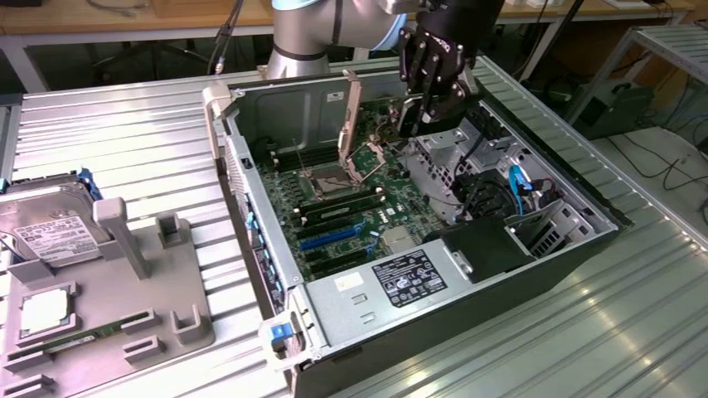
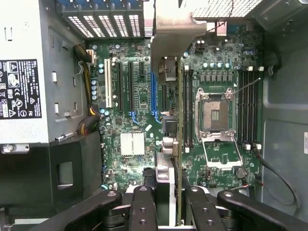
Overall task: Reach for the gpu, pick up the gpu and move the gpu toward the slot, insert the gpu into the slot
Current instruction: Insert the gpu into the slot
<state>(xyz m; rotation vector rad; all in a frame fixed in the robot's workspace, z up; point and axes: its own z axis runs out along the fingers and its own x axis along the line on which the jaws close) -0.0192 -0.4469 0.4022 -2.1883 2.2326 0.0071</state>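
Observation:
The gpu (image 1: 382, 133) is a thin dark card held on edge above the open computer case (image 1: 238, 166), its metal bracket (image 1: 353, 112) pointing toward the case's back wall. My gripper (image 1: 426, 116) is shut on the card's other end. In the wrist view the gpu (image 2: 179, 144) appears edge-on between the fingers (image 2: 144, 207), with the gripper (image 2: 172, 211) clamped on it and the bracket (image 2: 173, 29) at the far end. The blue slot (image 2: 154, 94) on the motherboard lies just beside the card's line. That slot (image 1: 332, 238) also shows in the exterior view, below and nearer than the card.
A power supply (image 1: 404, 278) fills the case's near corner, with drive cages and cables (image 1: 509, 191) on the exterior view's right. The CPU socket (image 1: 332, 178) and memory slots lie to the right of the card in the wrist view. A grey fixture (image 1: 122, 274) with a hard drive (image 1: 45, 224) stands outside on the left.

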